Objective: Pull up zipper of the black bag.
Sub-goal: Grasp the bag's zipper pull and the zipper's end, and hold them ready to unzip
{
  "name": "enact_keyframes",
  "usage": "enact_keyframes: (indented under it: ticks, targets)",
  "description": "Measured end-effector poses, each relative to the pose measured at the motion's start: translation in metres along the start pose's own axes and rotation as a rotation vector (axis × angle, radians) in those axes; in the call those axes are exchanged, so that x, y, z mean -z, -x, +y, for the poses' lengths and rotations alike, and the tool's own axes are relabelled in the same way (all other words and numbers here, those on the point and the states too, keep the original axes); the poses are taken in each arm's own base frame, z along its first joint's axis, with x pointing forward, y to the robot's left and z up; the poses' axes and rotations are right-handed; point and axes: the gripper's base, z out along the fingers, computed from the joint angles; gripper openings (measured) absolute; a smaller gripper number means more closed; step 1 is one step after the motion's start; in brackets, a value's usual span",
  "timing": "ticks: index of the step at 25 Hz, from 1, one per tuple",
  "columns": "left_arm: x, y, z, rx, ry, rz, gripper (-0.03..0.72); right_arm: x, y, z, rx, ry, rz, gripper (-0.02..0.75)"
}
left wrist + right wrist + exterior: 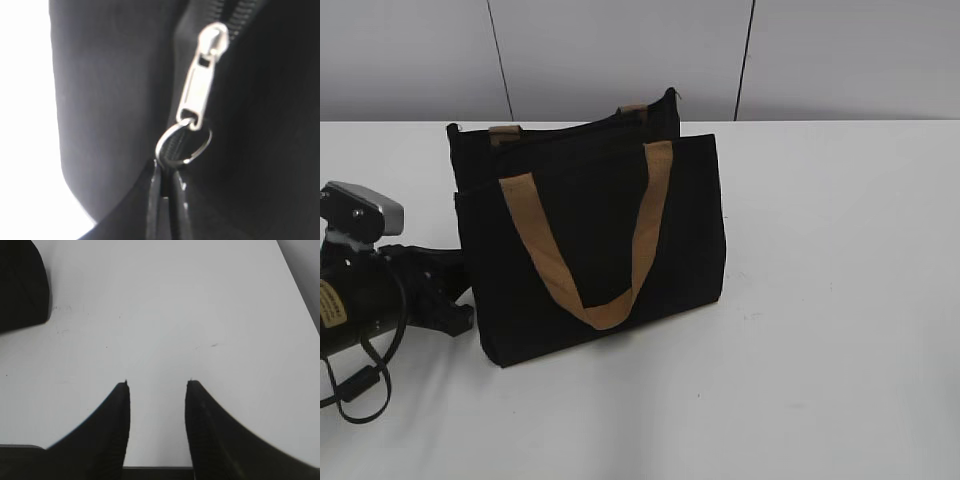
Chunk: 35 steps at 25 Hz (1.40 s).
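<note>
The black bag stands upright on the white table, its tan handle hanging down its front. My left gripper is pressed against the bag's left side edge. In the left wrist view the silver zipper sits on its black track against the bag's fabric. Its ring pull hangs below, and my left gripper is shut on the ring's lower edge. My right gripper is open and empty over bare table. It does not show in the exterior view.
The white table stretches to the right and front of the bag. A corner of the bag shows at the top left of the right wrist view. A grey wall stands behind the table. The left arm's cable loops near the front left.
</note>
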Motion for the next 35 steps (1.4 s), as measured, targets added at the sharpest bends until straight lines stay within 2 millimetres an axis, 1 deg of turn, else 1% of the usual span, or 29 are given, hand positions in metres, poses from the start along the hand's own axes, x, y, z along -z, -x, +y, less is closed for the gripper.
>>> enact_keyframes:
  ticks: [2,5,11,14,17,20,27,35]
  targets:
    - [0.002,0.005,0.0,-0.005,0.004,-0.009,0.017,0.0,0.0,0.0,0.0,0.0,0.0,0.295]
    - [0.01,0.023,0.002,-0.033,0.021,-0.063,0.017,0.0,0.0,0.0,0.0,0.0,0.0,0.295]
    - [0.042,0.069,0.003,-0.113,0.092,-0.149,0.016,0.0,0.0,0.0,0.0,0.0,0.0,0.295]
    - [0.058,0.087,0.003,-0.127,0.136,-0.206,0.016,0.0,0.0,0.0,0.0,0.0,0.0,0.295]
    - [0.07,0.1,0.002,-0.139,0.158,-0.259,0.016,0.0,0.0,0.0,0.0,0.0,0.0,0.295]
    - [0.075,0.104,0.001,-0.142,0.164,-0.281,0.016,0.0,0.0,0.0,0.0,0.0,0.0,0.295]
    - [0.076,0.106,0.001,-0.106,0.157,-0.308,0.016,0.0,0.0,0.0,0.0,0.0,0.0,0.295]
    - [0.077,0.109,0.0,-0.022,0.137,-0.349,0.016,0.0,0.0,0.0,0.0,0.0,0.0,0.295]
